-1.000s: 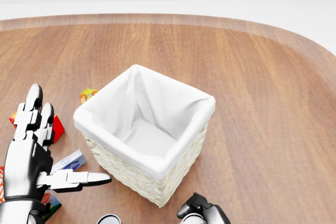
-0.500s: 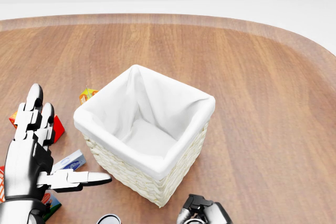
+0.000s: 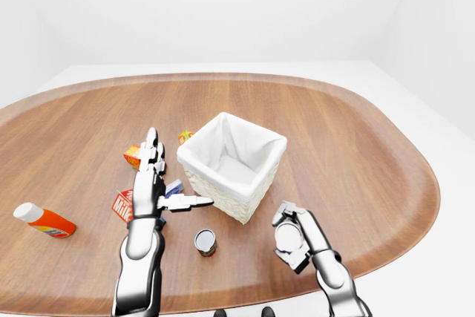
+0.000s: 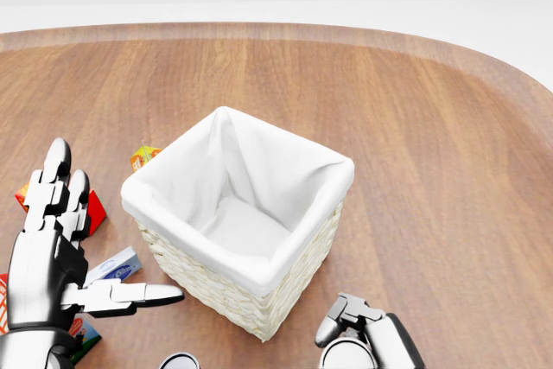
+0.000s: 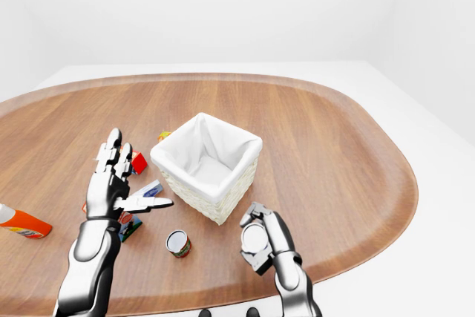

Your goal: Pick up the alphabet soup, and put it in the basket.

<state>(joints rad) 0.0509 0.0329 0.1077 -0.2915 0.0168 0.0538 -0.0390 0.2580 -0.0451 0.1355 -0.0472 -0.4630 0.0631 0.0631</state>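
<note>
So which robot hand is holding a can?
The right robot hand: its fingers wrap a can. The left robot hand is open and empty, fingers spread above the table.

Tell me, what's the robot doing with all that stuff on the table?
The robot is trying to put a soup can into the white-lined basket. Its right hand is curled around a round can, held up just right of and below the basket in the left-eye view, not over it yet. Its left hand is open, fingers spread, above some small boxes. Another can stands on the wooden table, and an orange bottle lies far left.
</note>
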